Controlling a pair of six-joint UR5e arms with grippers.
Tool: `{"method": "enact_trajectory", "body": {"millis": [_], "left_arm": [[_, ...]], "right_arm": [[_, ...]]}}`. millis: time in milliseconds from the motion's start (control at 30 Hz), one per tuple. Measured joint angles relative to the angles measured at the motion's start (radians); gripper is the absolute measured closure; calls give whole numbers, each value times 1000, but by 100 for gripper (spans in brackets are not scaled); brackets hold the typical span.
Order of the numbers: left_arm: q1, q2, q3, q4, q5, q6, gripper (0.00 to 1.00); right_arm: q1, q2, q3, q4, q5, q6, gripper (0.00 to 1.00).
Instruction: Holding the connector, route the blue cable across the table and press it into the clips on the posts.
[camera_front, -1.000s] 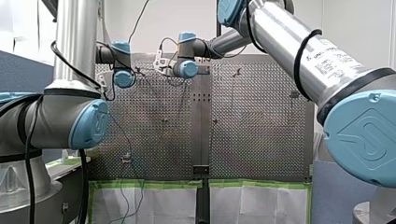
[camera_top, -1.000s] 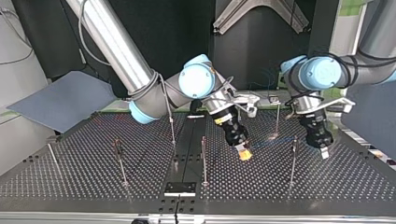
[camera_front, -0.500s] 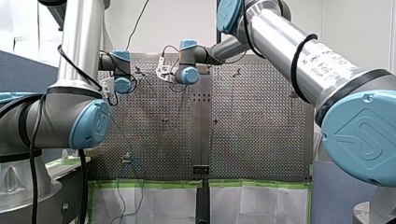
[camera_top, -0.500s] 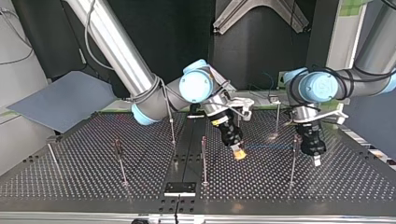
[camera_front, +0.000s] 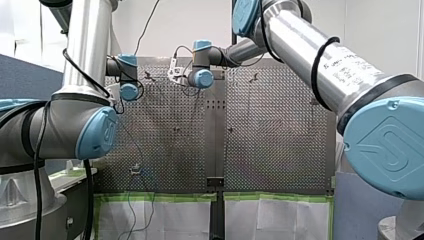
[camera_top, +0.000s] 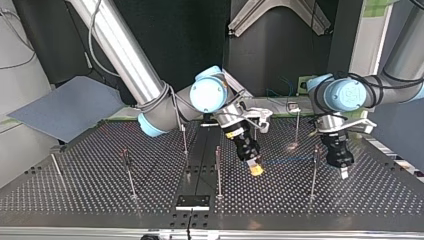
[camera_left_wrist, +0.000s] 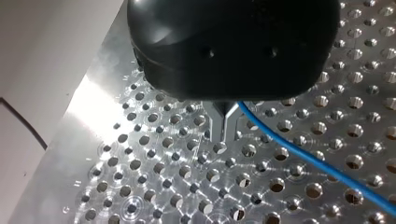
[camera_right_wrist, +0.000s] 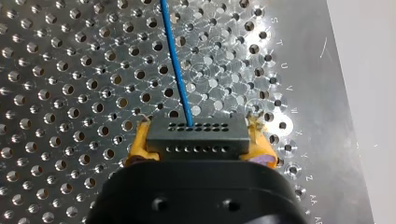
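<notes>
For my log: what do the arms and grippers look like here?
Both arms are silver tubes with grey joints and light-blue caps. My right arm carries a black cable loop and a printed label; black cables run along my left arm. My left gripper is black with metal fingers; my right gripper is black with yellow pads.

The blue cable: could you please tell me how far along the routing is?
Done: my right gripper clamps the connector. In hand: the blue cable stretches over the table towards my left gripper. Left: the clipping itself; no post visibly holds it.
</notes>
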Motion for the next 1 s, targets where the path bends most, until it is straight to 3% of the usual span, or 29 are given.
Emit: {"method": "enact_trajectory", "body": {"millis": [33, 67, 100, 133, 167, 533, 733, 1000], "left_arm": [[1, 0, 0, -2, 0, -7, 42], [1, 0, 0, -5, 0, -16, 17], [1, 0, 0, -8, 0, -21, 17], [2, 0, 0, -12, 0, -25, 5], [2, 0, 0, -19, -2, -29, 0], [-7, 4, 0, -114, -66, -43, 0], [-17, 17, -5, -168, -69, -48, 0], [-25, 87, -63, -248, -62, -87, 0]], "right_arm": [[0, 0, -1, 2, 1, -1, 100], [0, 0, -1, 5, 3, -3, 100], [0, 0, -3, 10, 8, -5, 100], [0, 0, -4, 14, 13, -8, 100], [0, 0, -6, 19, 18, -11, 100], [0, -1, -18, 63, 97, -47, 100], [0, -1, -20, 83, 121, -66, 100], [2, -2, -29, 109, 149, -89, 100]]}}
